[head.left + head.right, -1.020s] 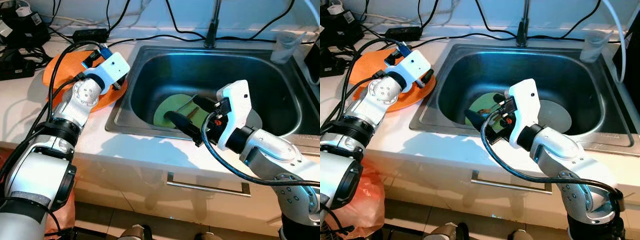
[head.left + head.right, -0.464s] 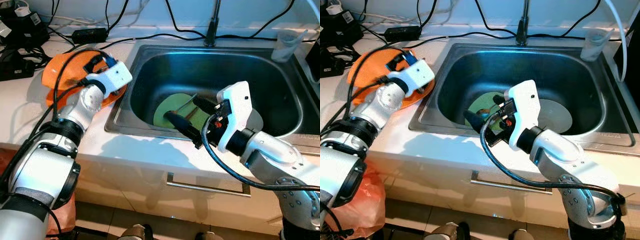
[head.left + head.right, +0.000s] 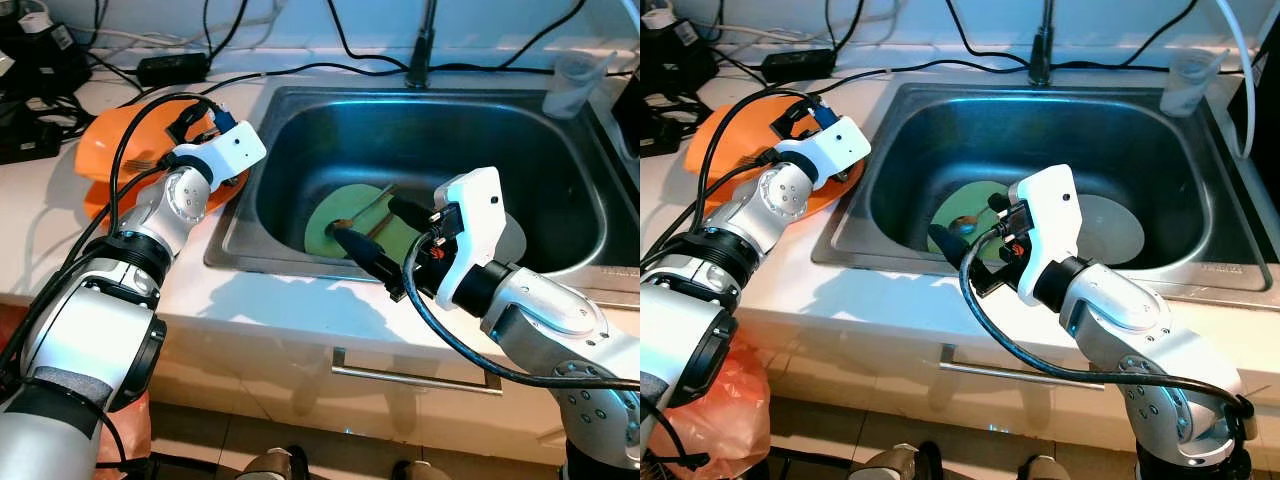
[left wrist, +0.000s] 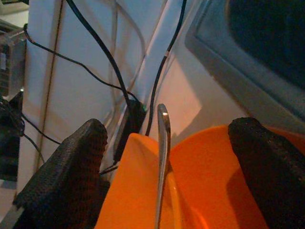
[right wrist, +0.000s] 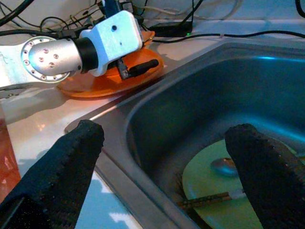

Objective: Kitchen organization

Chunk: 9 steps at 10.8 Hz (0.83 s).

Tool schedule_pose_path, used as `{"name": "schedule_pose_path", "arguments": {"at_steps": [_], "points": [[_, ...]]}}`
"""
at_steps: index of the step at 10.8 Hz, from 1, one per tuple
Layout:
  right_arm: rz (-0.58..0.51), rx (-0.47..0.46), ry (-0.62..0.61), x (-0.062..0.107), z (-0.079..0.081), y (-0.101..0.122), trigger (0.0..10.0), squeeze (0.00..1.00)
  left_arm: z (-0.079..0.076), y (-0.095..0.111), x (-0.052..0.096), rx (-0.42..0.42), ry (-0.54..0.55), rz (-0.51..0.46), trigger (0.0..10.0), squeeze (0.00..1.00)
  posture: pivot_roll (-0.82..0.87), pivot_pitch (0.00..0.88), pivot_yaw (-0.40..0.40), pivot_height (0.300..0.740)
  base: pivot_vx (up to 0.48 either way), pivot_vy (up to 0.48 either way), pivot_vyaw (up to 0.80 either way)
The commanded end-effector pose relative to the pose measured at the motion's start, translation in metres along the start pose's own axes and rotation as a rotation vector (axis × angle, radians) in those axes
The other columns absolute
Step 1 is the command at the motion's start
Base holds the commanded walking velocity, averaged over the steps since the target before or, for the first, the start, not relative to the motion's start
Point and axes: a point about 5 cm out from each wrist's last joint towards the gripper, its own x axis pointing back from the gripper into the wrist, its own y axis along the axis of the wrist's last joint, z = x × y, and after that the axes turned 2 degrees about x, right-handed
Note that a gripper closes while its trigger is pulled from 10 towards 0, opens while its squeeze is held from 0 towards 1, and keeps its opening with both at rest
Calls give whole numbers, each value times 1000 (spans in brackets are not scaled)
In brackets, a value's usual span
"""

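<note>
Since a second ago, little shifted. Left gripper wide astride fork on orange plate; right gripper wide over green plate in sink. Next, presumably: close on fork.

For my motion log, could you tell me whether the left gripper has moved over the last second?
Yes, slightly: the left gripper has shifted toward the sink rim, over the orange plate.

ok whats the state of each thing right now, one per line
left tool: open, over the orange plate
right tool: open, above the sink
orange plate: on the counter, a fork on it
green plate: flat in the sink, utensils on it
plastic cup: upright
</note>
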Motion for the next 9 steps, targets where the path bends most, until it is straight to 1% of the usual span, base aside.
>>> {"name": "schedule_pose_path", "arguments": {"at_steps": [1,4,5,6,9], "points": [[-2,-7,17,2,4,1,10000,0,8,2,-2,-19,26,5,10000,0,-160,144,136,740,0,0,0],[-3,-8,5,4,5,1,10000,0,8,1,-2,-40,37,24,10000,0,-174,154,142,740,0,0,0],[-2,-9,1,5,5,1,10000,0,8,1,-3,-40,45,26,2627,0,-179,155,144,740,0,0,0],[-2,-9,-4,6,5,1,10000,0,9,2,-3,-38,51,27,0,0,-184,158,147,740,0,0,0],[-1,-10,-16,9,5,2,10000,0,10,0,-3,-49,54,39,0,0,-194,164,150,740,0,0,0]]}}
